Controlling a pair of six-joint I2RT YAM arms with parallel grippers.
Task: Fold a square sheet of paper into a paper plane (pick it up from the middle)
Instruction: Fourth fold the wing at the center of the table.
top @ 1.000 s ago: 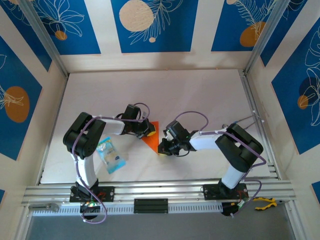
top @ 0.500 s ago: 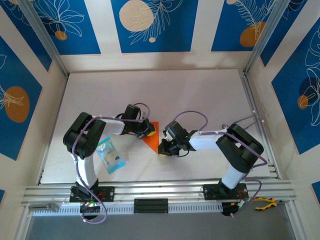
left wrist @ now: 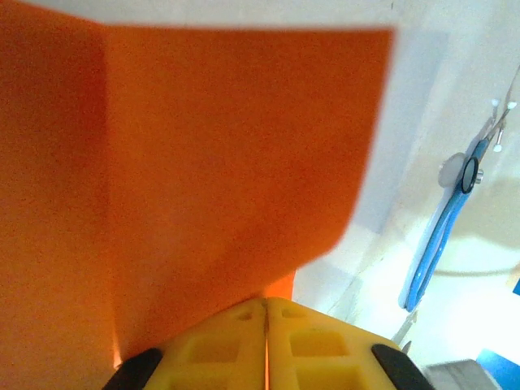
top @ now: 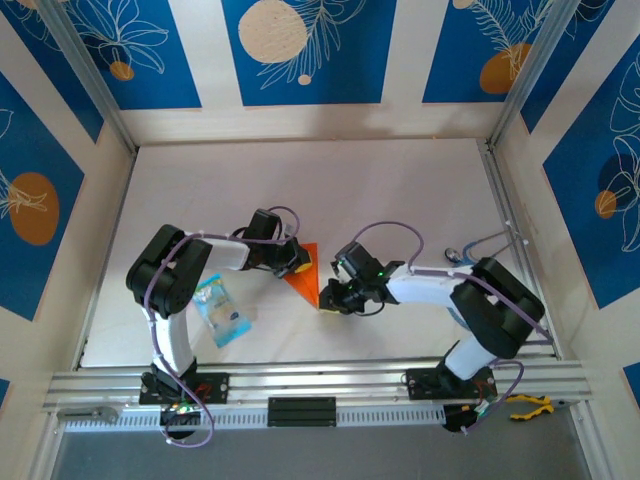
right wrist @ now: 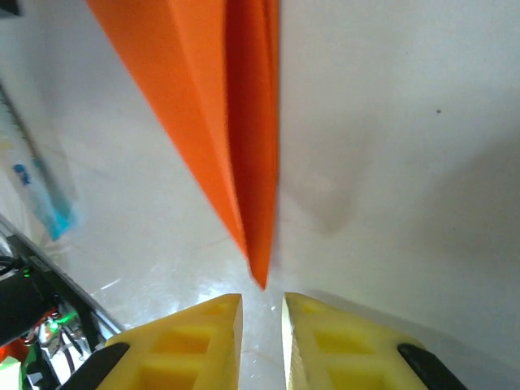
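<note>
The folded orange paper (top: 304, 270) sits mid-table (top: 400, 190) between the arms. Its wide end is pinched in the closed left gripper (left wrist: 266, 302), and its pointed tip lies just ahead of the right gripper (right wrist: 262, 299), whose jaws stand a narrow gap apart on nothing. With that end free (the creases look soft), a left pull could swing the tip, spring the folds or tear at the pinch.
</note>
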